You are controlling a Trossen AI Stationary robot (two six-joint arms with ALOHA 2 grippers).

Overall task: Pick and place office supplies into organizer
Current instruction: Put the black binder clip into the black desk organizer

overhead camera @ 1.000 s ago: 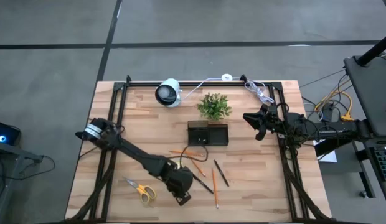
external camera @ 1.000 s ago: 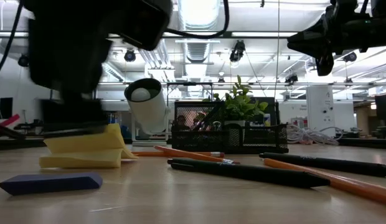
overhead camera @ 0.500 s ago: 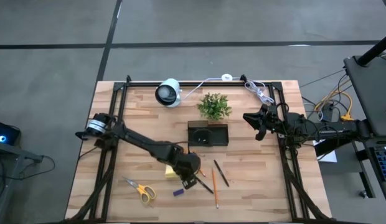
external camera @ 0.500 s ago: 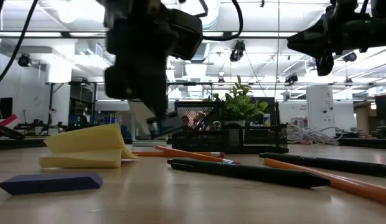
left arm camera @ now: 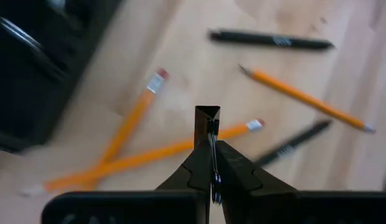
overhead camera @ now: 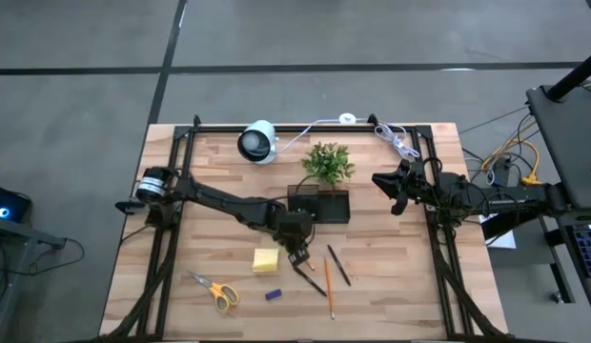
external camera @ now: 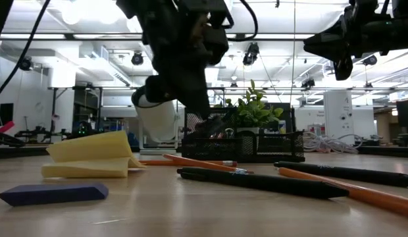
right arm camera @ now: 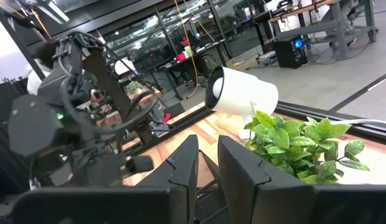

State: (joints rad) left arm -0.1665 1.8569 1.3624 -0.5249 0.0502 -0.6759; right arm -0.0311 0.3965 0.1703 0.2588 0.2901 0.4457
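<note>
Left hand [overhead camera: 297,255] hovers over counter [overhead camera: 391,286] just in front of black organizer [overhead camera: 318,206], fingers pinched on small dark binder clip [left arm camera: 207,116] above crossed orange pencils [left arm camera: 137,162]. Right hand [overhead camera: 393,191] waits at counter's right edge, beside potted plant [overhead camera: 328,163], fingers narrowly parted, nothing between them. Yellow sticky-note pad [overhead camera: 266,260], blue block [overhead camera: 272,294] and scissors [overhead camera: 215,292] lie on near-left counter; black pens [overhead camera: 338,266] to their right. White lamp [overhead camera: 258,141] stands at back.

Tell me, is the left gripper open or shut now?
Shut. In the left wrist view, the left gripper has its dark fingers pressed together on a small dark binder clip, above the orange pencils.
</note>
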